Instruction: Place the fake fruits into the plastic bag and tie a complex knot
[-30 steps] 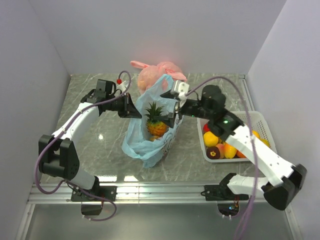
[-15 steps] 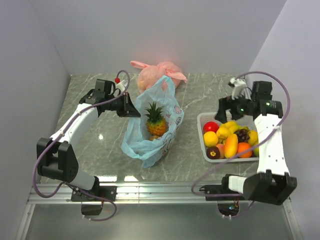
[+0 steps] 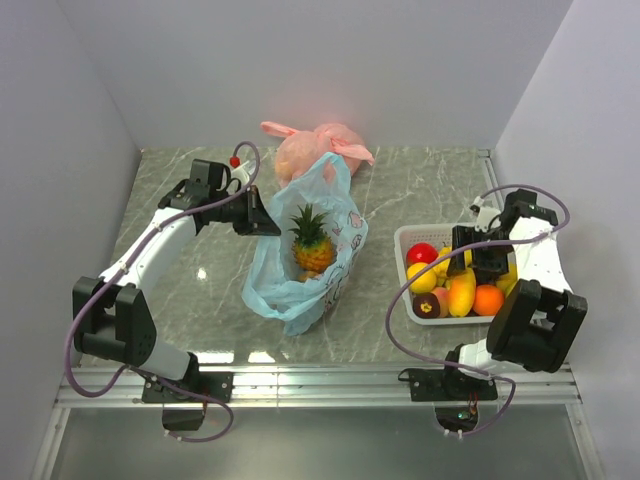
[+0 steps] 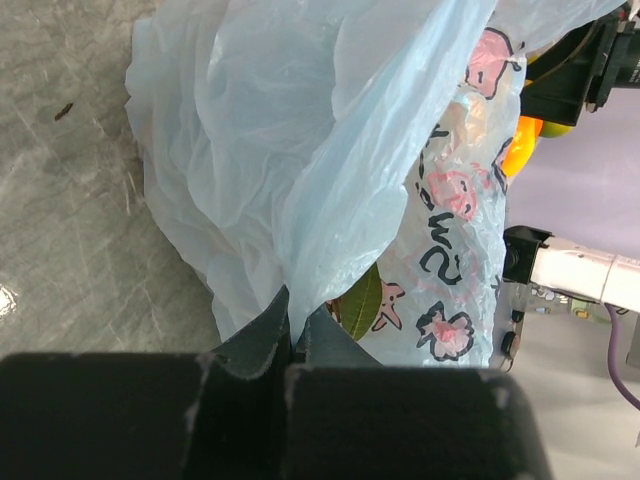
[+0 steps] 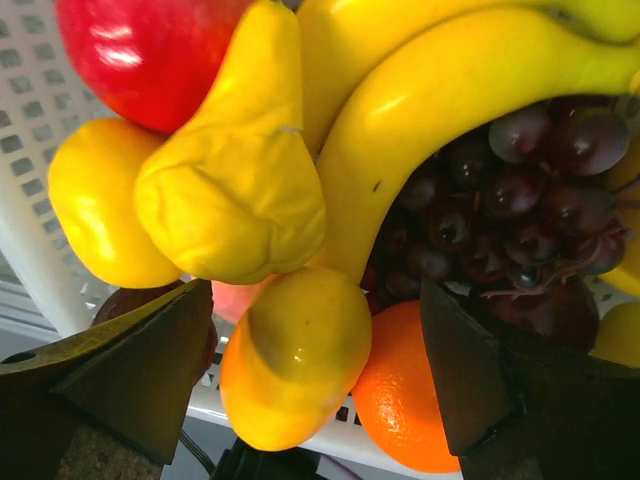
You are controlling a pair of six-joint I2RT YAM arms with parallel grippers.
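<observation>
The left tool (image 4: 290, 325) is pinched tight on the plastic bag (image 4: 300, 150) rim, with the pineapple (image 3: 312, 243) inside. The right tool (image 5: 315, 360) gapes wide over the fake fruits (image 5: 230, 190) in the basket (image 3: 425, 232).

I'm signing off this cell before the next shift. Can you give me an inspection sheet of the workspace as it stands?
Surface: grey marbled table with glare patches.
Job's things: plastic bag stands open mid-table with the pineapple inside; the other fake fruits are piled in a white basket on the right.
Clutter: pink-orange knotted bag behind the plastic bag.
Grippers: left gripper shut on the plastic bag's edge; right gripper open, low over the basket, straddling a yellow fruit.
Cables: purple cables loop along both arms; no snag seen.
Surroundings: white walls on three sides; metal rail at the near edge.
</observation>
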